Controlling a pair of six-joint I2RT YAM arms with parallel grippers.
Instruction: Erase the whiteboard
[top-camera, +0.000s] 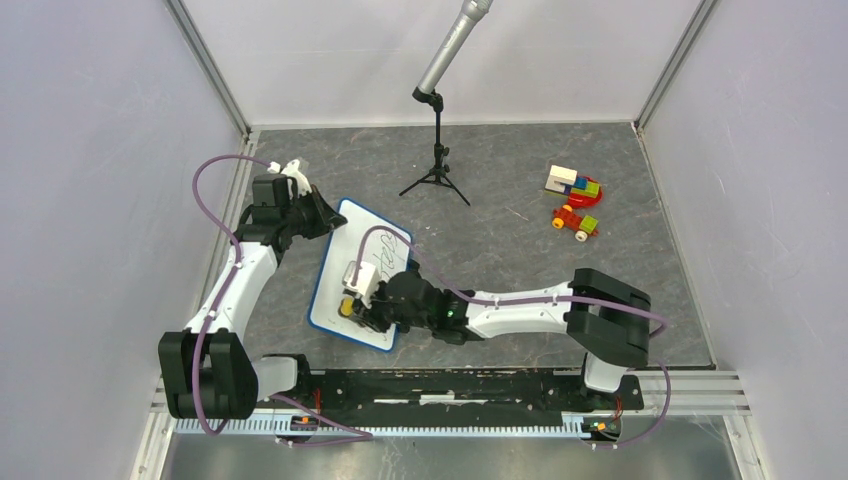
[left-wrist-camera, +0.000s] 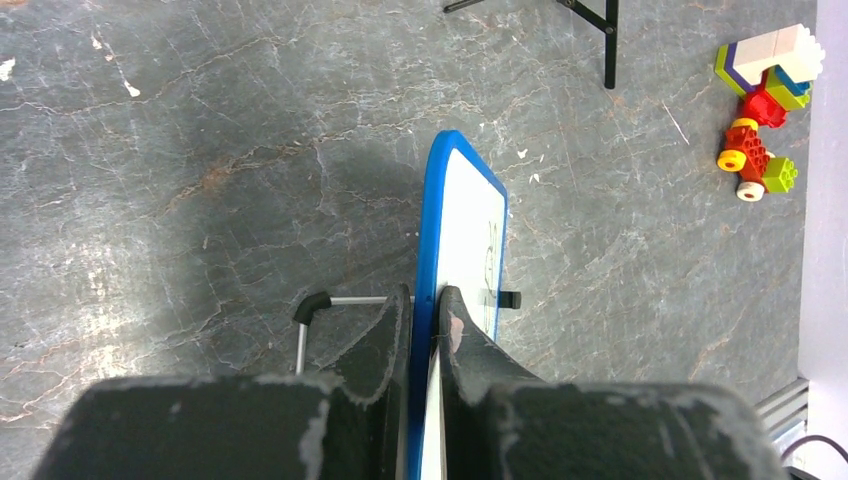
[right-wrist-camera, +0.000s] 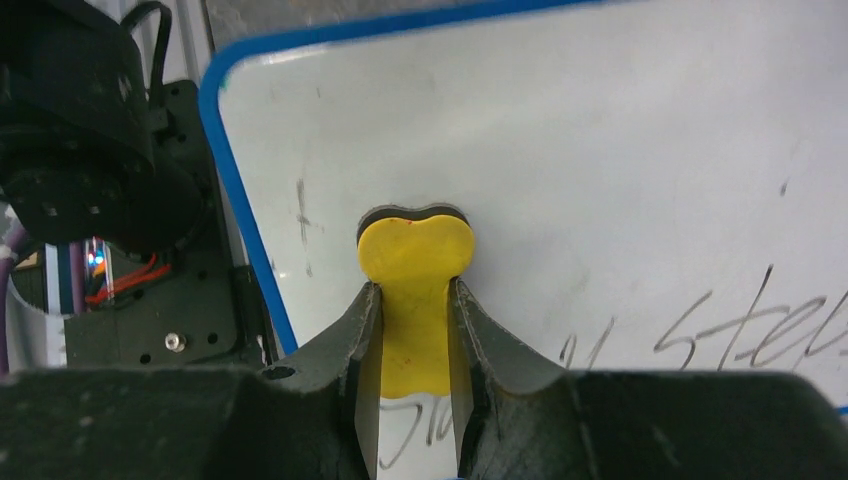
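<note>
My left pincer (left-wrist-camera: 425, 295) is clamped on the blue rim (left-wrist-camera: 432, 200) of the whiteboard (top-camera: 350, 235), one finger on each side of the edge, at the board's 11 o'clock corner in the top view. The board sits on the table toward 9 o'clock from its middle, long side running from 12 to 6. My right pincer (right-wrist-camera: 413, 290) is closed on the narrow waist of a yellow eraser (right-wrist-camera: 415, 245), whose dark pad sits against the white surface near the board's 7 o'clock corner.

The handwriting (right-wrist-camera: 740, 335) is partly wiped. From the eraser it lies toward 4 o'clock in my right wrist view and toward 1 o'clock in the top view.

My worries, as I judge them:

- The left hold is a thin bite on one corner. A hard sideways stroke could pivot the board about that corner or pull the rim out of the fingers.
- I grip the eraser only at its waist, so drag on the pad could twist it or slide it up between my fingers, and the pad would then stop lying flat.
- The eraser is close to the rim at 9 o'clock in my right wrist view. A stroke that way would run it off the board.
- If I press too lightly the ink will smear rather than lift.
- If I dip the wrist too far my fingertips will scrape the surface.
</note>
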